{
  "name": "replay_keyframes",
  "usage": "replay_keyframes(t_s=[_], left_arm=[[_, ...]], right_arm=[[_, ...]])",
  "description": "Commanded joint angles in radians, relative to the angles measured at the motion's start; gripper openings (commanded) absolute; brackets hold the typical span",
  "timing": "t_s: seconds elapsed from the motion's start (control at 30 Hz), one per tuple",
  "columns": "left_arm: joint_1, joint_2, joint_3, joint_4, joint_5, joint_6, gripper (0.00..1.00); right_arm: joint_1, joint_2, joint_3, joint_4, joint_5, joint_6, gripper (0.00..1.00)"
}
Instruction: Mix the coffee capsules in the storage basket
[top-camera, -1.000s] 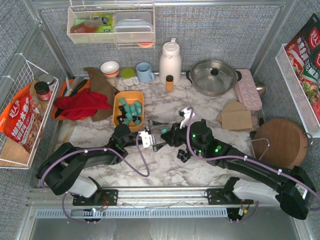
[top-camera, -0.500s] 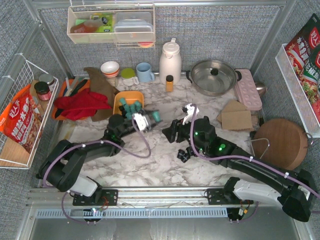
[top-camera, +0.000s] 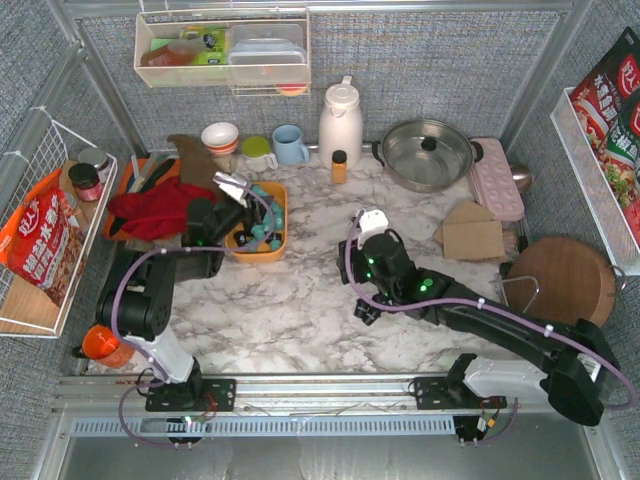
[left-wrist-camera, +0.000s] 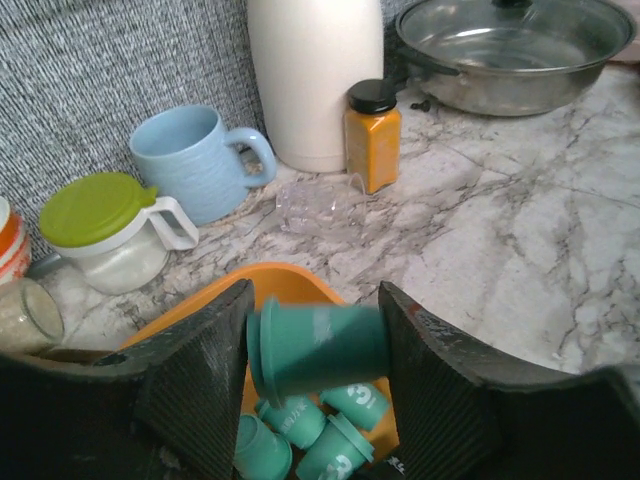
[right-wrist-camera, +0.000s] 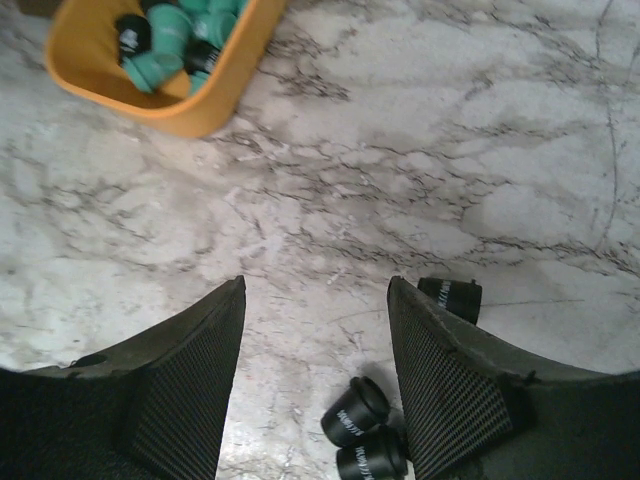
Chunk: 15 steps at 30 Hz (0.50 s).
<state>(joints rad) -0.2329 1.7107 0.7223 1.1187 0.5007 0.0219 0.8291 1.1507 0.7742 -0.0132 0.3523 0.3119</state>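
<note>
The left gripper (left-wrist-camera: 316, 318) is letting go of a teal capsule (left-wrist-camera: 320, 350). The capsule lies on its side between the two fingers, with its wide rim to the left. It hangs over the basket (left-wrist-camera: 290, 278), an orange-yellow tray whose rounded far rim shows just behind it. Below, inside the basket, more teal capsules (left-wrist-camera: 335, 445) lie in a heap, some with white marks on their ends.

Beyond the basket's rim, on the marble table (left-wrist-camera: 520, 260), a clear glass (left-wrist-camera: 320, 205) lies on its side. Behind it stand an orange spice jar (left-wrist-camera: 372, 135) with a black cap and a tall white jug (left-wrist-camera: 315, 80). A blue mug (left-wrist-camera: 190, 160) and a cup with a green lid (left-wrist-camera: 100, 230) stand to the left. A steel pot (left-wrist-camera: 510, 50) with a glass lid sits to the right.

The right gripper (right-wrist-camera: 316, 287) is open over the table, its fingers apart, and it holds nothing. Three black capsules (right-wrist-camera: 355, 410) lie on the table close to its right finger. Two of them touch each other just inside the finger, and the third lies just past its tip. From this wrist the basket shows at the upper left, well apart from the fingers. In that end of it a black pod (right-wrist-camera: 133, 35) lies against the teal ones.

From above, the basket stands left of the table's middle, just beside a red cloth (top-camera: 160, 212), with the left arm reaching over it. The right arm is near the middle of the table.
</note>
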Motion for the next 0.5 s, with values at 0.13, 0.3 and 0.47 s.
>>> replay_keyframes(t_s=[0.13,0.3,0.47], left_arm=[[0.033,0.132,0.109,-0.062,-0.080,-0.063,0.73],[0.098,0.139,0.109,-0.057,-0.089,-0.094,0.85],[0.107,0.120,0.107,-0.018,-0.053,-0.175,0.98]], right_arm=[[-0.012,0.135,0.060,-0.110,0.115,-0.043,0.64],[-0.034,0.229,0.062,-0.119,0.143,-0.033,0.64],[-0.060,0.333,0.096,-0.183,0.168,0.026,0.65]])
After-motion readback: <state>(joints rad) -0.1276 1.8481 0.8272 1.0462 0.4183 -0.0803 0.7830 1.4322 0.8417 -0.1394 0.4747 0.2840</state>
